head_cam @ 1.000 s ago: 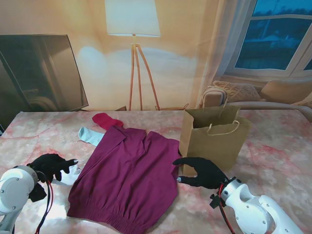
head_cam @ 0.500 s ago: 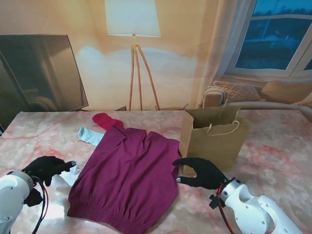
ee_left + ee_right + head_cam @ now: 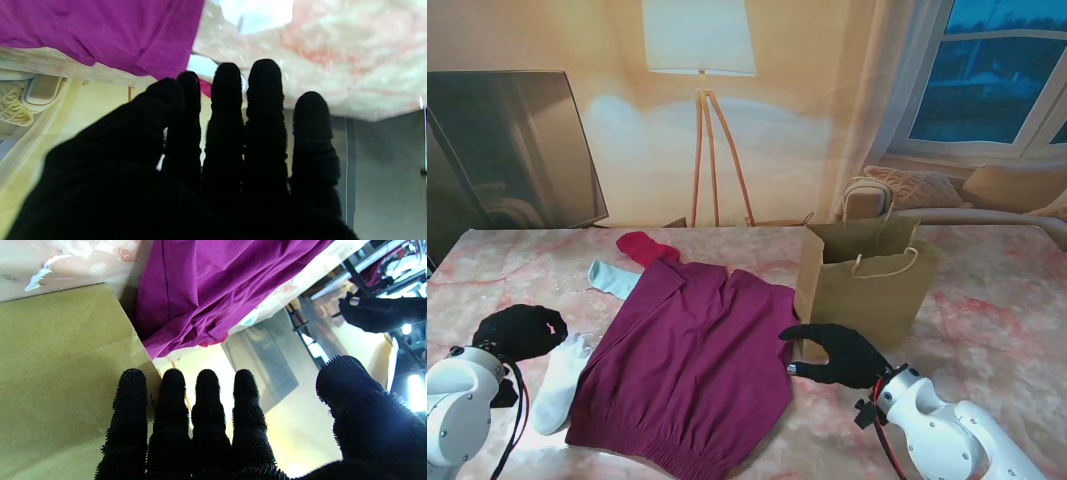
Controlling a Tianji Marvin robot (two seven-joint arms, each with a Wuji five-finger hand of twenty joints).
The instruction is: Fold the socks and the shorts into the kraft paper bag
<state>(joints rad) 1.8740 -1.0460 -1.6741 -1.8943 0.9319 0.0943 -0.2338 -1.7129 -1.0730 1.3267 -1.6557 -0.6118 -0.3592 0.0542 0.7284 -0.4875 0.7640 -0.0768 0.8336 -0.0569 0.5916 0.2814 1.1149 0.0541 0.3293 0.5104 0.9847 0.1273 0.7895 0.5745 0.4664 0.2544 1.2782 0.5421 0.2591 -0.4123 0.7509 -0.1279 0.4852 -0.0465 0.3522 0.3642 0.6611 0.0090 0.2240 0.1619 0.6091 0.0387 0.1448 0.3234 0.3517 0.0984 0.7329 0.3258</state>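
**Two gloved robot hands beside magenta shorts, socks and a paper bag**

A pink-veined marble counter (image 3: pixel 1007 290) carries all the laundry. In the middle, magenta shorts (image 3: pixel 692 365) lie spread flat, with the waistband nearest me. A kraft paper bag (image 3: pixel 867 285) stands upright and open just to the right of the shorts, its rope handles loose at the rim. A white sock (image 3: pixel 557 385) lies stretched out along the shorts' left edge. A pale blue sock (image 3: pixel 614 278) and a red sock (image 3: pixel 647 246) rest farther from me, at the shorts' far left corner, and the red one partly tucks under the fabric.

The left hand (image 3: pixel 519 332), in a black glove, hovers just beside the top of the white sock. Its fingers curl loosely and grasp nothing; its wrist camera shows them straight and close together. The right hand (image 3: pixel 835 355) sits between the shorts' right edge and the foot of the bag, fingers spread apart and released, holding nothing.

Nothing appears folded or bagged yet, so the task seems to be at its start. The white sock looks like the likeliest first piece. A clean fold probably needs the fingertips to pinch one end flat against the counter and lift it over the other end without dragging the shorts' edge along.
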